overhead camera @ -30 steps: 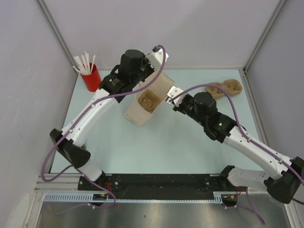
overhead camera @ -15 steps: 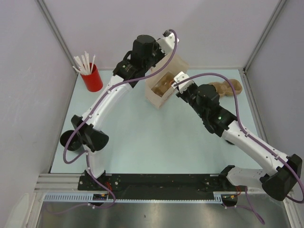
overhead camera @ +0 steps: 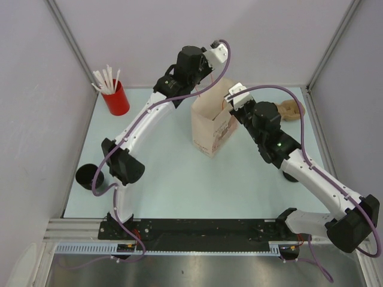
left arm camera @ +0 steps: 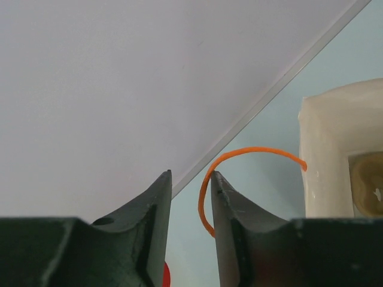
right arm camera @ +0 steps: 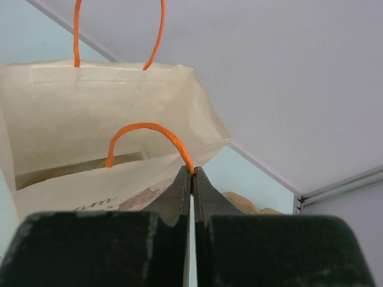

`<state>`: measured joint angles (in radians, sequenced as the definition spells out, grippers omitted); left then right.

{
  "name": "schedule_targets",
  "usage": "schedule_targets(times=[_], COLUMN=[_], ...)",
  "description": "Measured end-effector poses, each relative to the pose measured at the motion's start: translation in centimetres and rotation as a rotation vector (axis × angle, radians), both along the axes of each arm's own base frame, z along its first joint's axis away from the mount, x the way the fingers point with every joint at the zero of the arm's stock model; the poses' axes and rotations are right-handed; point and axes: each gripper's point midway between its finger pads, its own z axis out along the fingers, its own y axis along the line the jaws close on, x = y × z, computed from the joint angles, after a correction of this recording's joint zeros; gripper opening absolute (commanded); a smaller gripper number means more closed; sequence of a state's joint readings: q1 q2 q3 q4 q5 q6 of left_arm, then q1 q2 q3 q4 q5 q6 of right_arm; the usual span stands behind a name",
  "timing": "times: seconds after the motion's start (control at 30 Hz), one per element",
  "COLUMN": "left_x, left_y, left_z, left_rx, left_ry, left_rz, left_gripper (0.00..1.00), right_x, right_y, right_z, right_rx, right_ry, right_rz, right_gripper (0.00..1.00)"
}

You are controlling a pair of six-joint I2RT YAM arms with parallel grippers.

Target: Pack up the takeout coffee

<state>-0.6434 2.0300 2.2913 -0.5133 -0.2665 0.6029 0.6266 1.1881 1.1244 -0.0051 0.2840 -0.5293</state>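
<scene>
The takeout coffee (overhead camera: 88,177), a small dark round cup, stands at the table's near left, beside the left arm's elbow. The paper bag (overhead camera: 210,128) stands upright at the middle back with its mouth open. My right gripper (right arm camera: 192,170) is shut on the bag's near orange handle (right arm camera: 149,128) and shows in the top view (overhead camera: 231,99). My left gripper (left arm camera: 190,174) is just behind the bag, jaws slightly apart. The far orange handle (left arm camera: 239,154) loops into the gap against the right finger, not pinched. A brown piece (left arm camera: 366,185) lies in the bag's bottom.
A red cup of white straws (overhead camera: 114,95) stands at the back left. A brown pulp cup carrier (overhead camera: 291,109) lies at the back right, behind the right arm. The back wall is close behind the bag; side walls bound the table.
The bag has gone from tilted on its side to upright and shifted right. Both arms followed it. The left arm's move uncovered the dark cup at the near left.
</scene>
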Motion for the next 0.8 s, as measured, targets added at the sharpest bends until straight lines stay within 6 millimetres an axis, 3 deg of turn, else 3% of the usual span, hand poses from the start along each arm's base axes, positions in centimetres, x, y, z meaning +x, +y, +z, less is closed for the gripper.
schedule_targets(times=[0.23, 0.43, 0.5, 0.57, 0.6, 0.63, 0.67, 0.7, 0.73, 0.8], left_x=[0.6, 0.8, 0.8, 0.7, 0.5, 0.4, 0.3, 0.1, -0.2, -0.8], left_y=[0.5, 0.9, 0.9, 0.9, 0.9, 1.0, 1.1, 1.2, 1.4, 1.7], left_z=[0.5, 0.6, 0.6, 0.8, 0.9, 1.0, 1.2, 1.5, 1.9, 2.7], left_rx=[-0.014, -0.032, -0.038, -0.046, -0.051, -0.053, -0.058, -0.063, -0.070, -0.080], left_ry=[-0.024, -0.021, -0.019, -0.017, -0.016, -0.016, -0.015, -0.015, -0.016, -0.020], left_rz=[0.029, 0.039, 0.039, 0.036, 0.035, 0.035, 0.035, 0.036, 0.037, 0.035], left_gripper=[0.43, 0.55, 0.60, 0.73, 0.77, 0.88, 0.91, 0.93, 0.99, 1.00], right_x=[0.9, 1.2, 1.2, 1.2, 1.1, 1.0, 0.9, 0.8, 0.7, 0.4], right_y=[-0.5, -0.7, -0.7, -0.6, -0.5, -0.5, -0.4, -0.3, -0.3, -0.2], right_z=[-1.1, -1.5, -1.5, -1.6, -1.7, -1.8, -1.9, -2.0, -2.1, -1.8], right_rx=[-0.003, -0.005, -0.002, -0.001, -0.004, -0.005, -0.010, -0.007, -0.012, -0.015], right_ry=[0.026, 0.037, 0.040, 0.044, 0.049, 0.054, 0.059, 0.064, 0.067, 0.064], right_rz=[-0.025, -0.031, -0.030, -0.024, -0.017, -0.011, -0.002, 0.004, 0.012, 0.030], right_gripper=[0.00, 0.11, 0.23, 0.35, 0.50, 0.57, 0.64, 0.77, 0.82, 0.96])
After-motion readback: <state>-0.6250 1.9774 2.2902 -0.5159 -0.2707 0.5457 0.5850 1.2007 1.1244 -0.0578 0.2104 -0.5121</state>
